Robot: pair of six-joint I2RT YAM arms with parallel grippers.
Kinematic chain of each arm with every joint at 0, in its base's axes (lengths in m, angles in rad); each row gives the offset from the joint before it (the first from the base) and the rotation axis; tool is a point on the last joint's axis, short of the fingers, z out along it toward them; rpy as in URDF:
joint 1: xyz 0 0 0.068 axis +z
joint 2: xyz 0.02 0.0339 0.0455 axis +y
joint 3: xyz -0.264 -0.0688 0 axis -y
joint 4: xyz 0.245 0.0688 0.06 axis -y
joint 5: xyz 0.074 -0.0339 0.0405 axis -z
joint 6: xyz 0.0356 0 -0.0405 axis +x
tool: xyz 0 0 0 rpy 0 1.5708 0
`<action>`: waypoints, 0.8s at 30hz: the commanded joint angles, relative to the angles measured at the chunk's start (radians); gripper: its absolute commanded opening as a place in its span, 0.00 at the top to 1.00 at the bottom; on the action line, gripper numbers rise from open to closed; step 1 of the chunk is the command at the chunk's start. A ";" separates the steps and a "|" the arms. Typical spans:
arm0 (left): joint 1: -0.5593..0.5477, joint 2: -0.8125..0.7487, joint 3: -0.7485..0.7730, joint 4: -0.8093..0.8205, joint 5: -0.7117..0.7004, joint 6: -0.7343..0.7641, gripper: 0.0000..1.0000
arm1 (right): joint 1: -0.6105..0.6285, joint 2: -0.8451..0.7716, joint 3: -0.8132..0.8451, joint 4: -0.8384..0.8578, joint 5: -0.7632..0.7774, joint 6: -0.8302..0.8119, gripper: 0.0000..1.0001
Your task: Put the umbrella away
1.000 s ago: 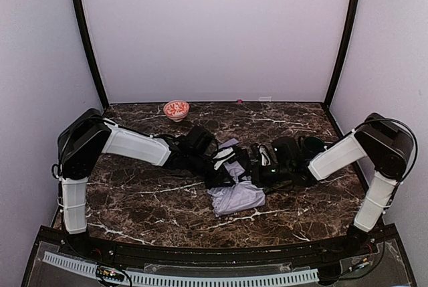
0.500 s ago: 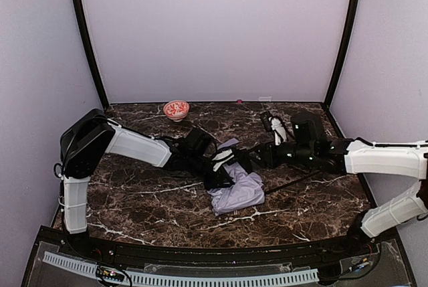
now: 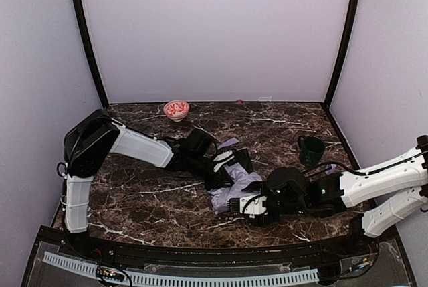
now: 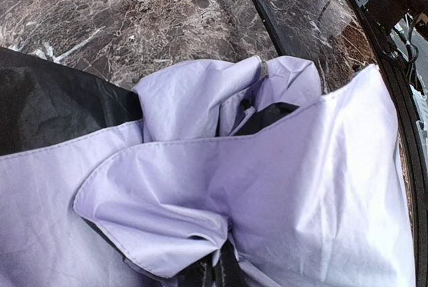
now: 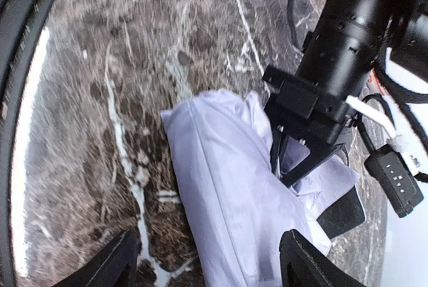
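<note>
The umbrella (image 3: pixel 235 188) lies crumpled mid-table, pale lavender fabric with black lining showing. My left gripper (image 3: pixel 225 170) reaches in from the left and is shut on a fold of that fabric. In the left wrist view the umbrella (image 4: pixel 281 166) fills the frame and the left gripper (image 4: pixel 218 272) pinches a gathered fold. My right gripper (image 3: pixel 235 205) sits low at the umbrella's near edge, pointing left. In the right wrist view the right gripper (image 5: pixel 207 243) is open, its jaws straddling the umbrella (image 5: pixel 227 186) without touching it, and the left gripper (image 5: pixel 289 156) clamps the cloth beyond.
A dark green mug (image 3: pixel 311 150) stands at the right, behind my right forearm. A red patterned bowl (image 3: pixel 176 109) sits at the back left by the wall. The table's black near rim (image 5: pixel 13 100) runs close beside my right gripper.
My right arm swung from the back right down to the umbrella's near edge, and its gripper opened wide. The mug came into view. The left arm kept its grip in place.
</note>
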 commanded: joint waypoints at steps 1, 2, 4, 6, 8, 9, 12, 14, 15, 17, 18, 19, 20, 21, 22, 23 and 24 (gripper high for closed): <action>0.011 0.066 -0.010 -0.121 -0.080 0.032 1.00 | 0.008 0.078 0.017 0.070 0.170 -0.206 0.22; 0.011 0.067 -0.010 -0.122 -0.080 0.033 1.00 | 0.008 0.094 0.017 0.090 0.183 -0.217 0.21; 0.011 0.068 -0.010 -0.123 -0.073 0.036 1.00 | 0.006 0.125 0.015 0.112 0.195 -0.240 0.21; 0.011 0.068 -0.008 -0.125 -0.068 0.039 1.00 | 0.005 0.154 0.003 0.151 0.226 -0.264 0.21; 0.011 0.071 -0.007 -0.130 -0.066 0.043 1.00 | 0.000 0.183 -0.004 0.185 0.261 -0.282 0.21; 0.011 0.071 -0.006 -0.133 -0.065 0.046 1.00 | -0.006 0.195 -0.002 0.188 0.266 -0.284 0.21; 0.011 0.072 -0.001 -0.141 -0.059 0.054 1.00 | -0.031 0.227 0.002 0.215 0.265 -0.282 0.22; 0.011 0.071 0.004 -0.148 -0.053 0.058 1.00 | -0.048 0.248 -0.003 0.244 0.268 -0.292 0.24; 0.011 0.071 0.006 -0.151 -0.050 0.058 1.00 | -0.057 0.261 -0.002 0.253 0.265 -0.294 0.24; 0.011 0.072 0.009 -0.155 -0.045 0.058 1.00 | -0.072 0.282 0.006 0.249 0.247 -0.293 0.26; 0.011 0.072 0.010 -0.155 -0.044 0.059 1.00 | -0.078 0.294 0.012 0.247 0.241 -0.290 0.27; 0.011 0.073 0.010 -0.157 -0.040 0.061 1.00 | -0.084 0.303 0.017 0.242 0.234 -0.287 0.28; 0.011 0.072 0.010 -0.157 -0.035 0.063 1.00 | -0.088 0.306 0.022 0.234 0.226 -0.284 0.29; 0.011 0.072 0.010 -0.159 -0.027 0.066 1.00 | -0.090 0.334 0.028 0.226 0.222 -0.279 0.30; 0.011 0.072 0.009 -0.161 -0.021 0.070 1.00 | -0.092 0.346 0.033 0.216 0.215 -0.273 0.32; 0.011 0.072 0.008 -0.162 -0.012 0.073 1.00 | -0.093 0.355 0.038 0.206 0.206 -0.265 0.34; 0.011 0.072 0.008 -0.163 -0.009 0.074 1.00 | -0.093 0.360 0.043 0.192 0.193 -0.256 0.36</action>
